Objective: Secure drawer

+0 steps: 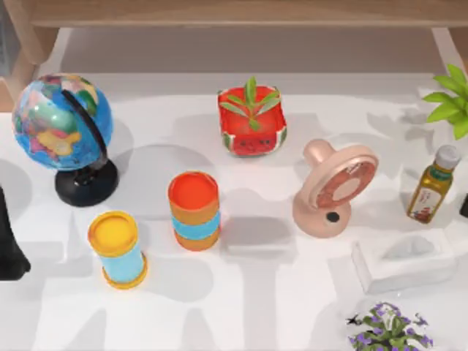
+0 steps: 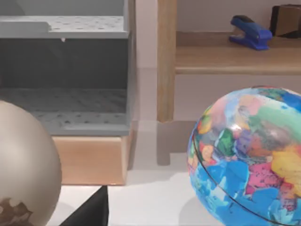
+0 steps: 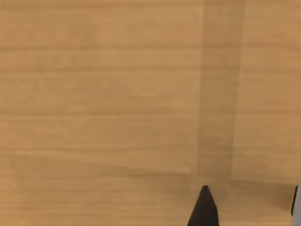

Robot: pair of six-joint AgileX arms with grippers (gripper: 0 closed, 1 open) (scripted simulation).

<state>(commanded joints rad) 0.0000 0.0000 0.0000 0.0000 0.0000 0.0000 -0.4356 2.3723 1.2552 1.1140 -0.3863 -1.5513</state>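
While L arm parks | 1 globe | 2 cans

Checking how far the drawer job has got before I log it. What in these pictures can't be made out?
- Drawer: left wrist view shows a grey compartment cut off by the picture's edge and partly behind a beige ball; open or shut is unclear.
- Left claw: top view, a dark shape cut by the left edge; its state can't be told.
- Right claw: right wrist view shows one dark tip against wood; what that wood belongs to is unclear.
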